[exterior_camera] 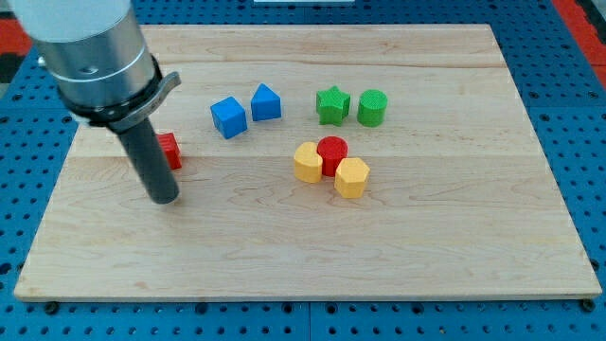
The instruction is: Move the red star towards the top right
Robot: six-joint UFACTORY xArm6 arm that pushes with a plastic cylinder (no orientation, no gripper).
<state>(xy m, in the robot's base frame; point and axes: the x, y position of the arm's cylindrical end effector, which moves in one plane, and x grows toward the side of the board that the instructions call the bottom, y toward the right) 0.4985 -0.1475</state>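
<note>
A red block [170, 151], partly hidden behind the rod so its shape cannot be made out, lies at the view's left on the wooden board [454, 237]. My tip [164, 200] rests on the board just below and slightly left of that red block, very close to it. A red cylinder [332, 152] sits near the board's middle, between a yellow block [307, 163] and a yellow hexagonal block [351, 177].
A blue cube [228, 117] and a blue wedge-shaped block [266, 102] lie right of the rod, toward the view's top. A green star [332, 105] and a green cylinder [372, 108] lie further right. A blue pegboard [568, 114] surrounds the board.
</note>
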